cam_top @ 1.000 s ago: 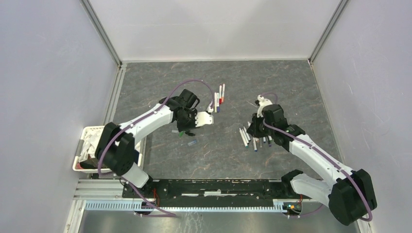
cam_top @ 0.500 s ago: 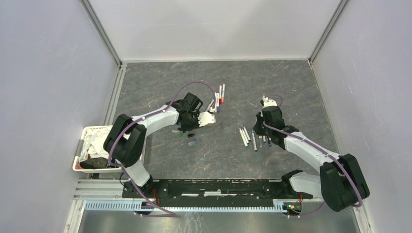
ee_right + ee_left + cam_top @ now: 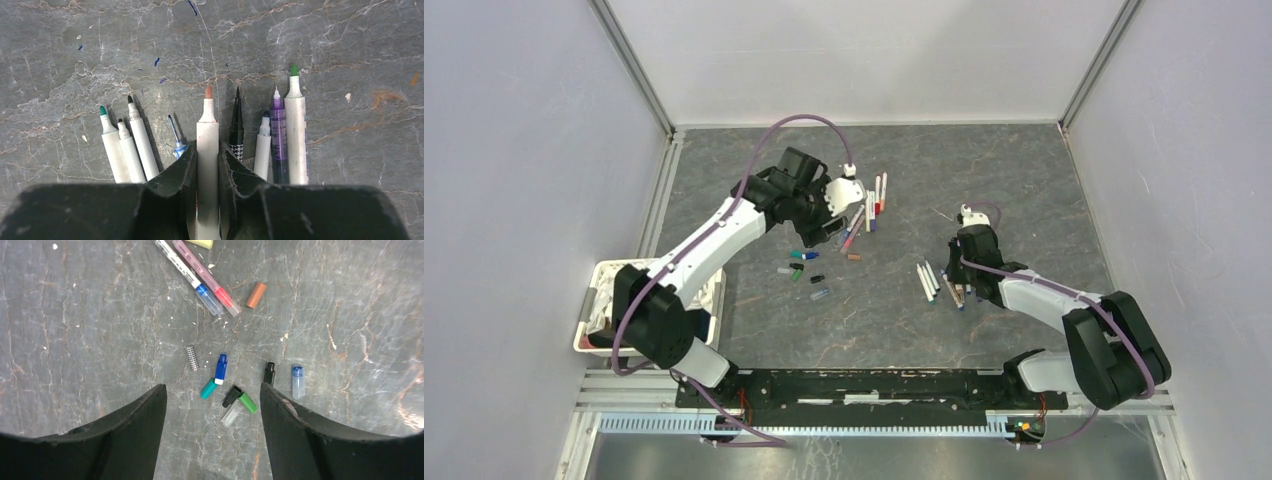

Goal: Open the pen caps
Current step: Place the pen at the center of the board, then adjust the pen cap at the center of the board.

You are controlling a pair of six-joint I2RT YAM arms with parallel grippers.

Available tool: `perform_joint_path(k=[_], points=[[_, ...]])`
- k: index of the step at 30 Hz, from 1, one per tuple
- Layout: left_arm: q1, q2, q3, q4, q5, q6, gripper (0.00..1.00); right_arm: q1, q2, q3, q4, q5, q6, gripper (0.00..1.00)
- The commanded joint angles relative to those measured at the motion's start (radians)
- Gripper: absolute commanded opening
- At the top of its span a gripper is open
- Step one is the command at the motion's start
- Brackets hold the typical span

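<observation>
My left gripper (image 3: pixel 212 390) hangs open and empty above several loose pen caps (image 3: pixel 221 367): blue, teal, green, black and clear. A brown cap (image 3: pixel 256 295) lies apart, near two capped pens (image 3: pixel 210 280). From above, my left gripper (image 3: pixel 832 228) is beside the capped pen group (image 3: pixel 874 200), with the caps (image 3: pixel 809 270) in front. My right gripper (image 3: pixel 207 147) is shut on a white pen (image 3: pixel 207 127) with a bare orange tip. It is held low in a row of uncapped pens (image 3: pixel 295 130) lying on the table. From above, my right gripper (image 3: pixel 964 280) is at that row (image 3: pixel 927 280).
A white basket (image 3: pixel 596 318) with crumpled contents sits off the table's left edge. Pale walls close in the left, right and far sides. A metal rail (image 3: pixel 864 385) with both arm bases runs along the near edge.
My left gripper has opened and swung back toward the capped pens; a brown cap now lies on the table. My right gripper has drawn in and lowered its pen into the uncapped row.
</observation>
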Motion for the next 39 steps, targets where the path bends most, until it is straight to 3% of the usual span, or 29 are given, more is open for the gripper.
perform_joint_path(k=[1,7,18,20,24,26,33,39], points=[[0.033,-0.029,0.092,-0.137,0.049,-0.126,0.75,-0.002,0.005,-0.01,0.047,0.034,0.015,0.23],[0.103,-0.053,0.144,-0.221,0.046,-0.163,0.78,-0.002,-0.046,-0.011,0.013,0.041,0.018,0.32],[0.231,-0.117,0.164,-0.249,0.13,-0.18,0.79,0.042,-0.139,0.116,-0.053,0.055,0.016,0.35],[0.263,-0.124,0.174,-0.241,0.149,-0.191,0.86,0.091,-0.1,0.173,-0.055,0.065,0.003,0.35],[0.33,-0.127,0.176,-0.24,0.178,-0.192,0.87,0.201,0.042,0.308,-0.029,0.051,-0.064,0.39],[0.363,-0.128,0.167,-0.242,0.21,-0.191,0.98,0.253,0.121,0.369,-0.004,0.011,-0.113,0.42],[0.457,-0.15,0.09,-0.226,0.29,-0.196,0.98,0.346,0.415,0.574,0.013,-0.183,-0.257,0.53],[0.489,-0.168,0.058,-0.219,0.321,-0.195,0.98,0.358,0.518,0.637,0.018,-0.229,-0.325,0.56]])
